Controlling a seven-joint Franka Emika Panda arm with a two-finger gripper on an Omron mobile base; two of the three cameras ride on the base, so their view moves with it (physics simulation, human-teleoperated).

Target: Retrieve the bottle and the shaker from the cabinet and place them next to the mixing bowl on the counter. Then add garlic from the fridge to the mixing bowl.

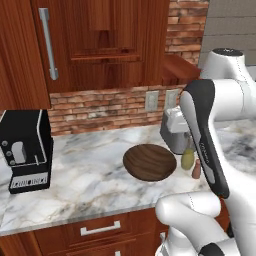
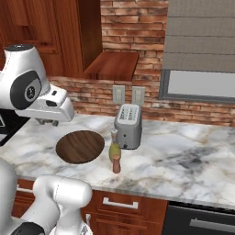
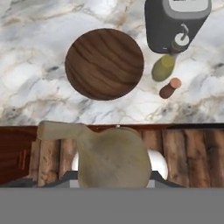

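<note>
In the hand view a pale tan garlic point(image 3: 111, 157) bulb with a stem sits close to the camera, and my gripper point(image 3: 114, 176) is shut on it, its fingertips hidden behind the bulb. Below lies the dark wooden mixing bowl point(image 3: 105, 63) on the marble counter point(image 1: 85, 175). To the bowl's right stand the olive bottle point(image 3: 162, 68) and the small brown shaker point(image 3: 169, 88). From the right base view my gripper point(image 2: 47, 122) hangs above the bowl's point(image 2: 80, 147) near left edge. The cabinet point(image 1: 100, 45) hangs above. The fridge is out of view.
A grey toaster point(image 2: 128, 124) stands against the brick wall right behind the bottle point(image 2: 114, 149) and shaker point(image 2: 117, 164). A black coffee machine point(image 1: 25, 150) sits at the counter's left end. Wooden drawers point(image 1: 100, 229) run under the counter's front edge.
</note>
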